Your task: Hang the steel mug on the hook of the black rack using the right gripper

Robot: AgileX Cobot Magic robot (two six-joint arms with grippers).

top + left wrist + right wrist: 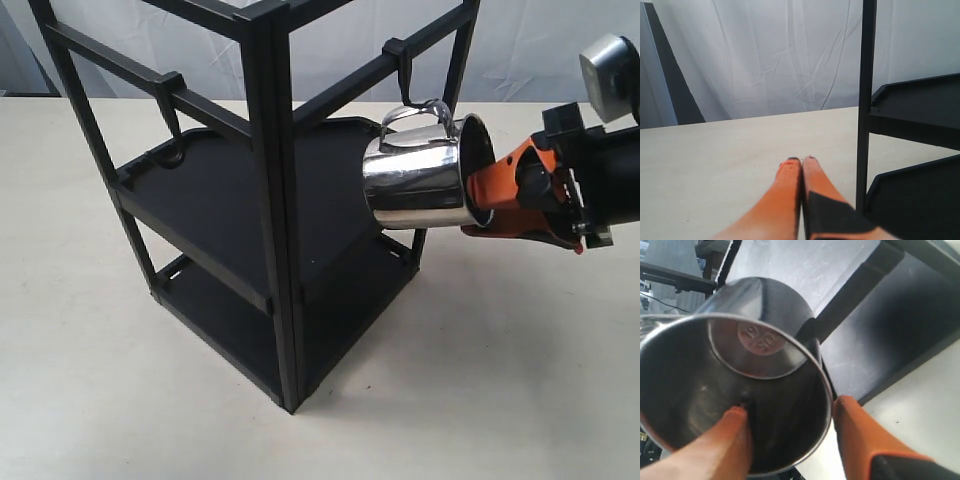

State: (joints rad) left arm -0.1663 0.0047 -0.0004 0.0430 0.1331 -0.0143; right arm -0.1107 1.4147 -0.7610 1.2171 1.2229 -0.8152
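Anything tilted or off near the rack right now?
Only the steel mug: it hangs tipped on its side from the rack, one finger of the open right gripper inside the rim, handle up by the hook. That fits hanging it. The black rack stands upright; nothing spilled.

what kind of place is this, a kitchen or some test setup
Likely a robot test setup, not a kitchen: a bare pale table, a white cloth backdrop, and only the black rack standing on it.
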